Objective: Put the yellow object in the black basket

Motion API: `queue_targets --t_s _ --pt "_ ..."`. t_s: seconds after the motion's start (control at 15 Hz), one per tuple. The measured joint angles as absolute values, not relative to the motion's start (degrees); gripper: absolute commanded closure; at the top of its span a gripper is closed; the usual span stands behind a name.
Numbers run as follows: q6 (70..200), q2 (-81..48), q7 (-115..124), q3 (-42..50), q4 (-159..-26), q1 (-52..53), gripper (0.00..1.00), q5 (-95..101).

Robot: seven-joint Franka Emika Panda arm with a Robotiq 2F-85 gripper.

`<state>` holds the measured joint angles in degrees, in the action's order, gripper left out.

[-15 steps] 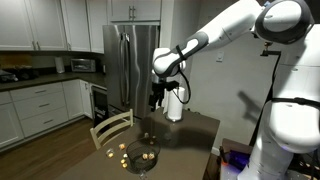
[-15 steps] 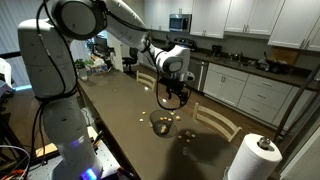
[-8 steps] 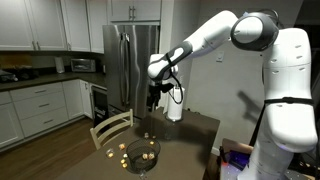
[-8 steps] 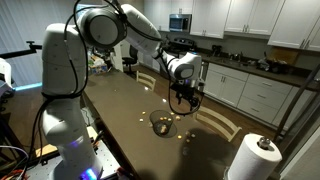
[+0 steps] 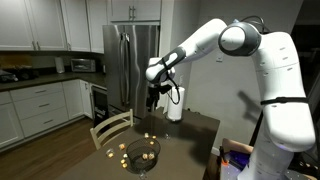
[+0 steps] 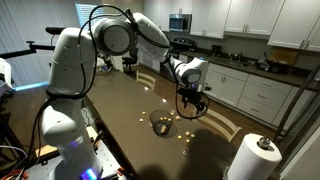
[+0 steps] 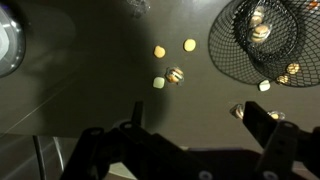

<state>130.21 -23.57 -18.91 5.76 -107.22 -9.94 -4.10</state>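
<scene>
The black wire basket (image 7: 255,45) sits on the dark table at the top right of the wrist view, with a pale piece inside it. It also shows in both exterior views (image 5: 140,155) (image 6: 161,126). Two small round yellow pieces (image 7: 159,50) (image 7: 190,45) lie on the table left of the basket, beside a pale green piece (image 7: 158,82) and a striped one (image 7: 176,75). My gripper (image 7: 200,125) hangs open and empty high above the table (image 5: 153,98) (image 6: 190,103), apart from all of them.
A white paper-towel roll (image 5: 175,105) (image 6: 252,160) (image 7: 8,45) stands on the table. A wooden chair (image 5: 110,128) (image 6: 215,118) is at the table's side. More small pieces (image 7: 264,85) (image 7: 238,111) lie by the basket.
The arm has swung and carried the open gripper sideways above the table, toward the chair side. Nothing on the table has moved.
</scene>
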Motion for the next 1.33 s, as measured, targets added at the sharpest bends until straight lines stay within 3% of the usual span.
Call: queue_targets --t_s 1.33 --pt "137.05 -49.1 -27.11 -3.88 -94.23 -19.62 0.0 -9.86"
